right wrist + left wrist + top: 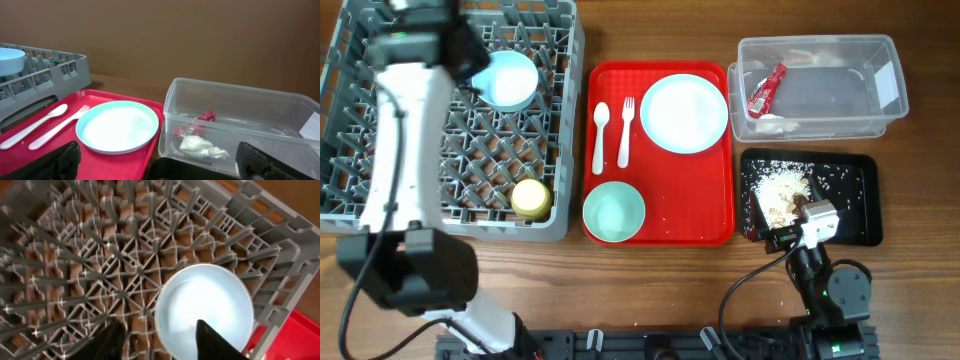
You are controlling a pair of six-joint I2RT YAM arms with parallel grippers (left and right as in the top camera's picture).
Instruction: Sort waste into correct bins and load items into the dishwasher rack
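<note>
The grey dishwasher rack [380, 190] holds a pale blue bowl [510, 80] and a yellow cup [531, 198]. My left gripper [472, 62] is open just above that bowl [205, 305], its fingers [160, 337] straddling the bowl's near rim over the rack's pegs [100, 270]. A plate [684, 112], a spoon [600, 135], a fork [626, 130] and a second bowl [614, 211] lie on the red tray. The red wrapper [767, 90] is in the clear tub [885, 60]. Food scraps [782, 188] lie in the black tray [855, 200]. My right gripper [798, 228] is open and empty at the black tray's front edge.
The red serving tray [710, 215] lies between the rack and the bins. A crumpled white napkin [202, 146] lies beside the wrapper [192, 127] in the tub [240, 100]. The plate [117, 126] and cutlery [30, 131] also show in the right wrist view.
</note>
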